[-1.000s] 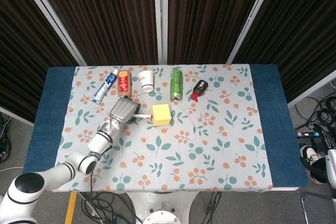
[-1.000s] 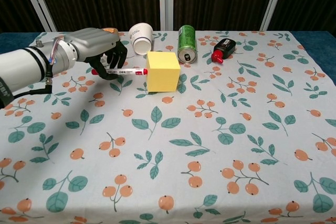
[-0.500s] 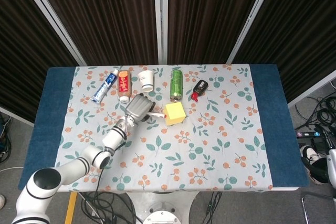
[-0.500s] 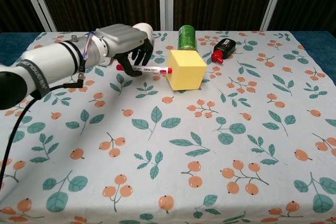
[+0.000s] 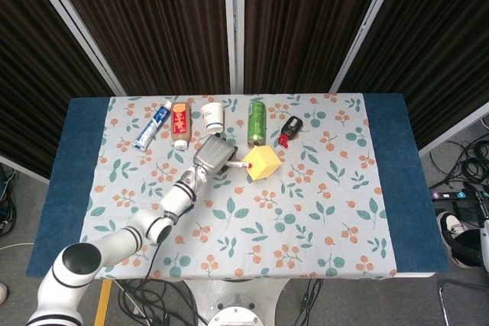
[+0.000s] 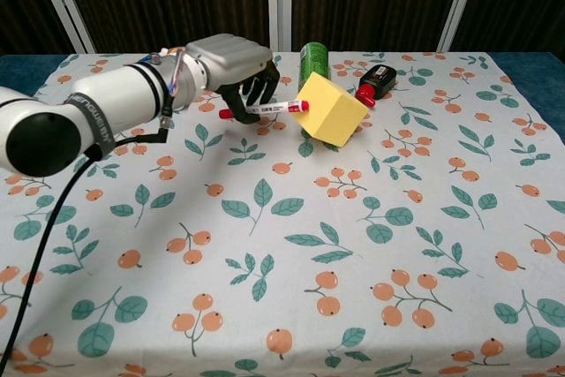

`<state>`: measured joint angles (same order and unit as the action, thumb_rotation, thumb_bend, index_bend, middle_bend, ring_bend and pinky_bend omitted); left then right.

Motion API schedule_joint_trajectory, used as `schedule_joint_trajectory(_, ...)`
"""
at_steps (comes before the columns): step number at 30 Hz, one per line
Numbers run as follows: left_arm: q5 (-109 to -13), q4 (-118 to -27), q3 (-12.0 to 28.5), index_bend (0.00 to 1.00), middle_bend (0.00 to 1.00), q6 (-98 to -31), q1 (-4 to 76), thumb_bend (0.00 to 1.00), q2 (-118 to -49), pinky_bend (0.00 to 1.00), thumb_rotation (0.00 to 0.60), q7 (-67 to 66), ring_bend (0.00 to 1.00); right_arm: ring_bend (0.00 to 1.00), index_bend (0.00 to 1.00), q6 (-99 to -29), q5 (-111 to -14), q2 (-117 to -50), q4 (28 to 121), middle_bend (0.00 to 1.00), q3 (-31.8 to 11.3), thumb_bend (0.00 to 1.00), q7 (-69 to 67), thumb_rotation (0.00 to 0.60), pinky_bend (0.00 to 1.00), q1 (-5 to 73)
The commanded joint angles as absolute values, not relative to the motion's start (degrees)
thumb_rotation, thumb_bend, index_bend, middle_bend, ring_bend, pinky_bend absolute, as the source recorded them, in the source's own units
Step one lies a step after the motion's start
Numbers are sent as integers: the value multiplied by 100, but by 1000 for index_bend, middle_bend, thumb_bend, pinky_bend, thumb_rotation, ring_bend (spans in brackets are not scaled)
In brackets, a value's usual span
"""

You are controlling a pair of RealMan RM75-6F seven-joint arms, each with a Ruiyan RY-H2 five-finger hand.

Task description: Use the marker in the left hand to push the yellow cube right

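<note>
My left hand [image 5: 213,153] [image 6: 237,66] grips a white marker [image 6: 263,109] with red ends, lying level and pointing right. Its red tip touches the left face of the yellow cube [image 5: 262,163] [image 6: 332,110]. The cube sits turned at an angle on the flowered tablecloth, just in front of the green can [image 5: 256,121] [image 6: 312,62]. In the head view the marker [image 5: 237,164] shows only as a short stub between hand and cube. My right hand is partly visible at the right edge of the head view.
Along the back stand a toothpaste tube [image 5: 153,125], a brown bottle [image 5: 180,121], a white cup [image 5: 212,116] and a black bottle with a red cap [image 5: 289,130] [image 6: 376,81]. Blue table edges [image 5: 76,166] flank the cloth.
My left hand has swept right across the table with the marker, pushing the yellow cube right and a little farther back. The cube has rotated and now sits askew near the green can.
</note>
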<state>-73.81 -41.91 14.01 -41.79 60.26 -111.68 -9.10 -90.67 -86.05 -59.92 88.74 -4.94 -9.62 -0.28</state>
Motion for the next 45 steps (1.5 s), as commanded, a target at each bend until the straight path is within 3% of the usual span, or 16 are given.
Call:
schedule_joint_trajectory(1, -7462, -4521, 1241, 677, 696, -4501, 5702, 410, -10860, 360, 600, -806, 491, 68, 89, -9069, -8644, -5999, 8872, 211, -491, 69, -967, 600, 83, -14)
schedule_joint_trajectory(19, -7711, -6056, 248, 655, 675, -5853, 3896, 407, -9344, 359, 600, -865, 489, 68, 89, -9070, -8776, -6024, 8907, 212, -507, 68, -951, 600, 83, 67)
schedule_joint_trajectory(25, -7505, -6518, 55, 558, 604, -5882, 3493, 384, -9075, 330, 600, -1225, 461, 68, 89, -9033, -8782, -6056, 8900, 212, -513, 68, -897, 600, 82, 107)
schedule_joint_trajectory(36, -7338, -7218, 223, 223, 304, -6148, 3260, 285, -9023, 309, 600, -1645, 256, 68, 90, -9130, -8811, -6042, 8953, 212, -495, 68, -847, 600, 83, 64)
schedule_joint_trajectory(45, -7182, -7465, 579, 207, 283, -6983, 2764, 264, -8495, 273, 600, -1287, 245, 68, 90, -9060, -8632, -6020, 8905, 205, -510, 100, -812, 600, 84, 28)
